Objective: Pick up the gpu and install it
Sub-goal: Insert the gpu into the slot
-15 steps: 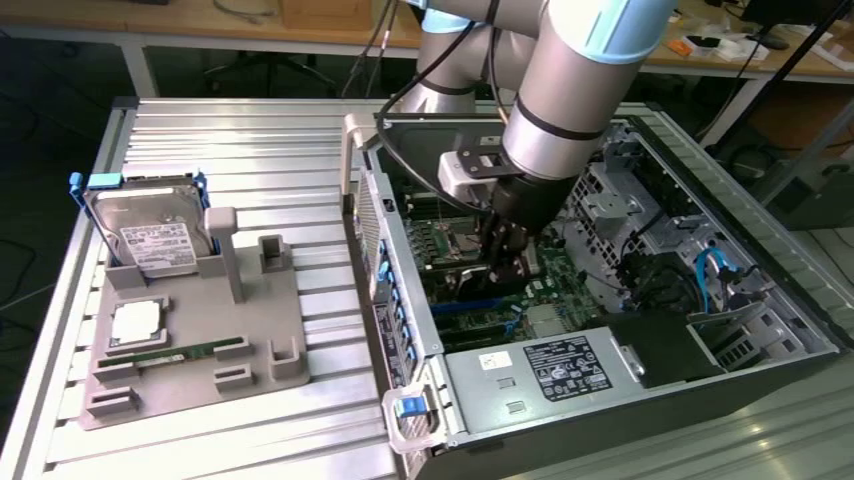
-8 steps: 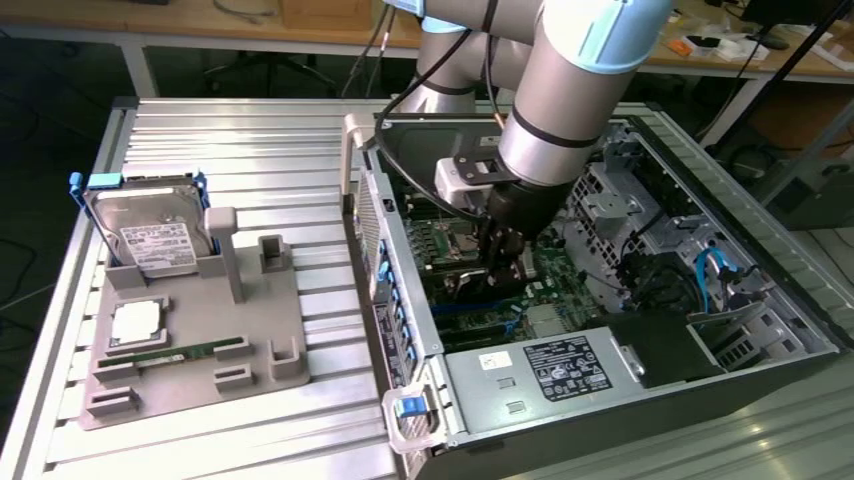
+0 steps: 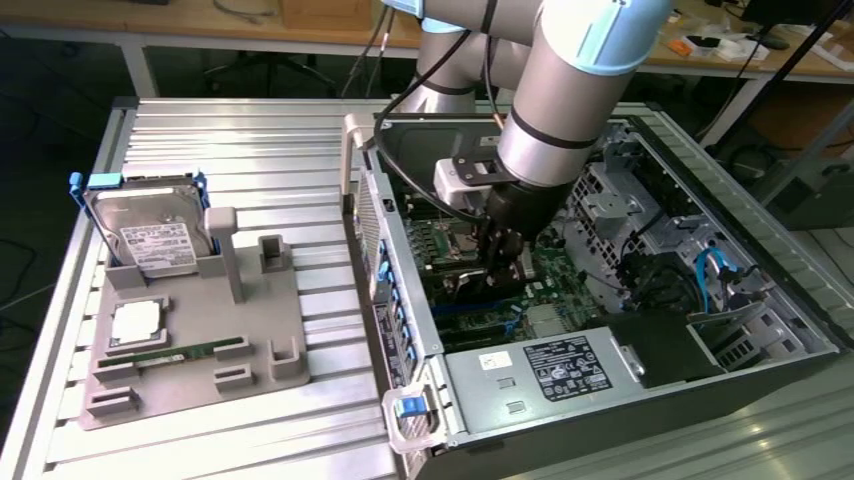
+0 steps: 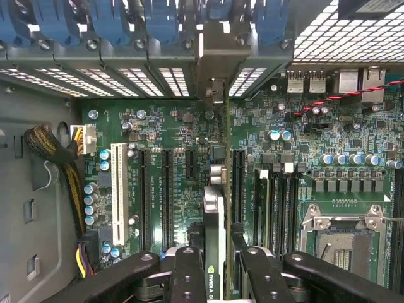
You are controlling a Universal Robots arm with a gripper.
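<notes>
Two black metal fingers [image 4: 187,278] of the claw [image 4: 216,262] are pinching the gpu [image 4: 214,218], a thin, dark, flat circuit card seen edge-on. One finger is pressing on each broad face. The jaws are standing about a third apart, closed only as far as the card's thickness is allowing.

Judging by its build, the card is looking light and stiff but fragile. Its fan, bare components and edge contacts are offering poor places to squeeze, so a hold across the plainer faces partway along its length, as here, is seeming soundest. The smooth faces could be letting it pivot under an uneven push.

The card is hanging inside the case, directly over the green motherboard [image 4: 158,126] and running parallel with the long black expansion slots [image 4: 167,196]. I cannot tell whether its lower edge is touching a slot. Its far end is pointing at the silver perforated rear wall [image 4: 126,79].

In the exterior view the claw is hanging in the middle of the open dark-grey computer tower [image 3: 787,330], with a grey metal power supply box [image 3: 507,385] lying at about five o'clock from it. Farther off, at nine o'clock from the tower, a grey plastic parts holder [image 3: 254,330] is resting on the ribbed aluminium table [image 3: 240,140]. It is carrying a silver hard drive with a white label [image 3: 154,240] toward its eleven o'clock corner and a narrow green memory stick [image 3: 167,352] toward seven o'clock.
</notes>
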